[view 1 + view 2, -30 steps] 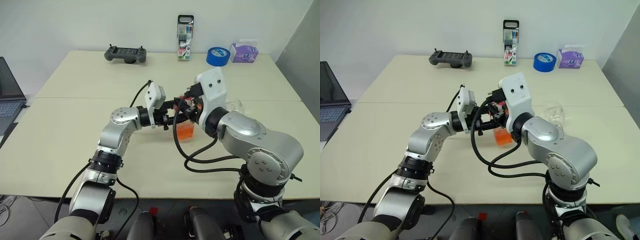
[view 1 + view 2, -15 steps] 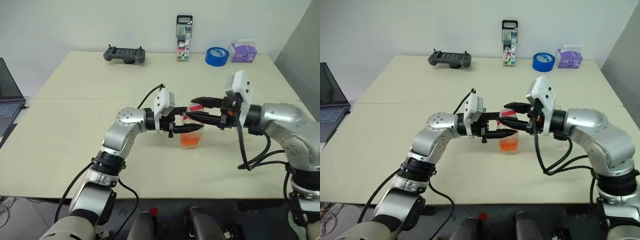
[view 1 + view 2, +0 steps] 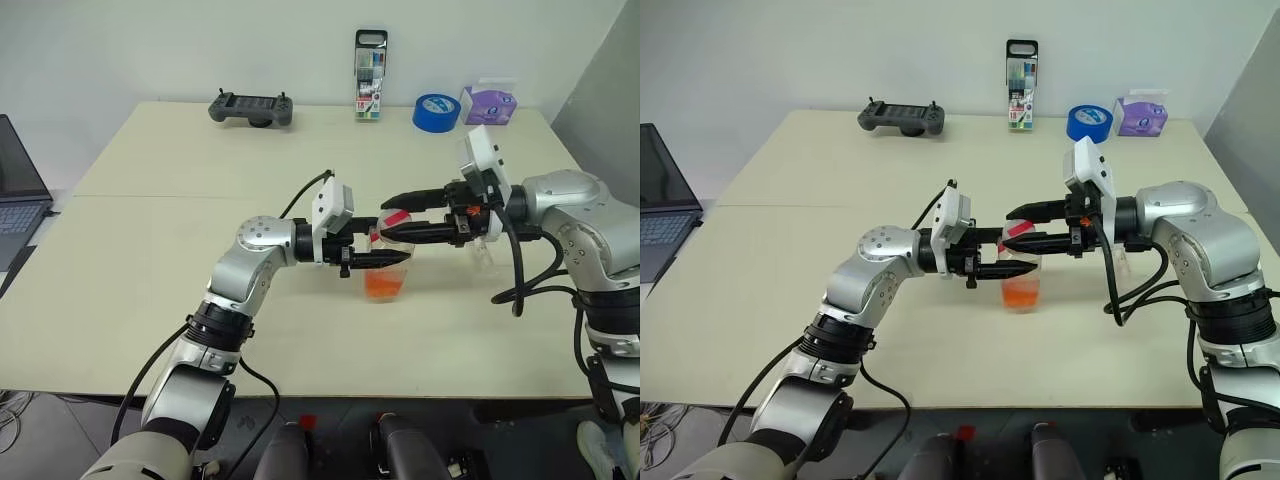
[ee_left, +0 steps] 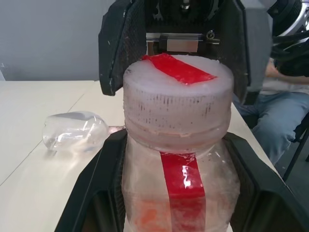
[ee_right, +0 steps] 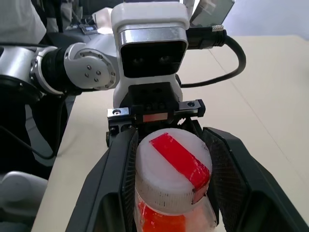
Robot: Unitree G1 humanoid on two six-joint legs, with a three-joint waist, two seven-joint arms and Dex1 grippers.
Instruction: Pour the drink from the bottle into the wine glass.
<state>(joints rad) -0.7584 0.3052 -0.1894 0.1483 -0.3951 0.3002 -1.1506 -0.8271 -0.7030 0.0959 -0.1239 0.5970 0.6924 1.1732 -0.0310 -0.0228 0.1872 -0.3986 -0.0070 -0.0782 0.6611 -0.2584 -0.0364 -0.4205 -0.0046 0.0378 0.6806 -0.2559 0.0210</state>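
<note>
Here our two arms meet level over the table. The bottle stands upright, our left gripper clamped on its body. Our right gripper reaches in opposite, jaws parted astride the cap. The wine glass lies toppled beyond.

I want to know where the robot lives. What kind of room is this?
Probably a lab or office workroom: a laptop sits beside a plain table that holds a handheld controller, a marker pack and blue tape.
</note>
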